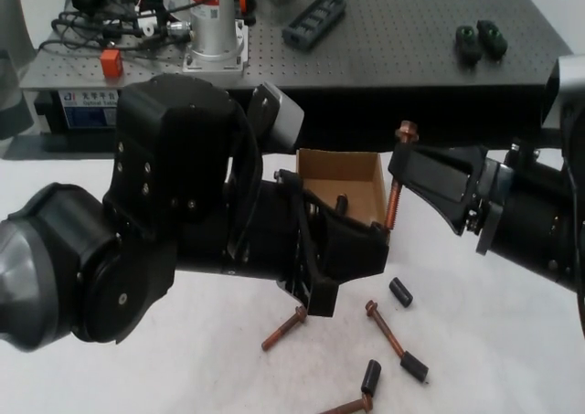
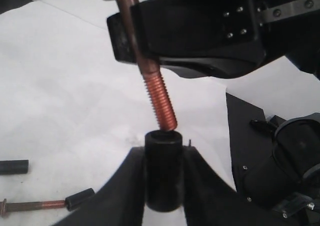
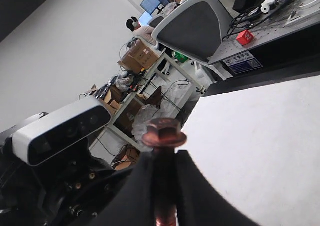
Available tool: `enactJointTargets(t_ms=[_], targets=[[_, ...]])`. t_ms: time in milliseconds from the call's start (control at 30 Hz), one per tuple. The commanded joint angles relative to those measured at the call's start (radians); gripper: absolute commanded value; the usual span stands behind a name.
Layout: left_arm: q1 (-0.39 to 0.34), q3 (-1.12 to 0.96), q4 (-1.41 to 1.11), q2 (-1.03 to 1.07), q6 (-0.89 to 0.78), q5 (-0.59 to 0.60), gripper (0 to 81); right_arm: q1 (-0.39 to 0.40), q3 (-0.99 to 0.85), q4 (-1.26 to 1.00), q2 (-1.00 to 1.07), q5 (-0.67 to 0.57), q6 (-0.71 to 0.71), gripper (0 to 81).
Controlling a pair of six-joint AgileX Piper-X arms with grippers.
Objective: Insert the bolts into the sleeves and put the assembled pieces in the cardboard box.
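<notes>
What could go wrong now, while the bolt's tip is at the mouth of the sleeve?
1. The bolt is tilted relative to the sleeve, so pushing may jam its tip on the rim.
2. The right gripper clamps the bolt only near its head, so the bolt may pivot under load.

On the dark perforated table (image 1: 402, 30), a black slotted tray (image 1: 313, 19) is seen near the middle and two black knobs (image 1: 469, 43) towards the right edge. An orange block (image 1: 111, 62) is set near its front left corner, beside a silver post (image 1: 214, 26) and tangled cables (image 1: 91, 26).
</notes>
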Motion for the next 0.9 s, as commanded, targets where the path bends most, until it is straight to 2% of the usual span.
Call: enactJointTargets(t_ms=[0,300,767,833,867], targets=[[0.002,-0.006,-0.043,-0.012,-0.013,0.009,0.7,0.003,-0.003,-0.009,0.004,-0.027,-0.017,2.9],[0.002,-0.006,-0.043,-0.012,-0.014,0.068,0.7,0.003,-0.003,-0.002,0.004,-0.052,-0.039,2.9],[0.002,-0.008,-0.135,-0.012,-0.097,-0.046,0.7,0.003,-0.003,0.002,0.004,-0.110,-0.060,2.8],[0.002,-0.009,-0.135,-0.012,-0.098,-0.046,0.7,0.003,-0.003,0.002,0.004,-0.111,-0.060,0.6],[0.002,-0.009,-0.135,-0.012,-0.098,-0.046,0.7,0.003,-0.003,0.002,0.004,-0.114,-0.062,2.8]])
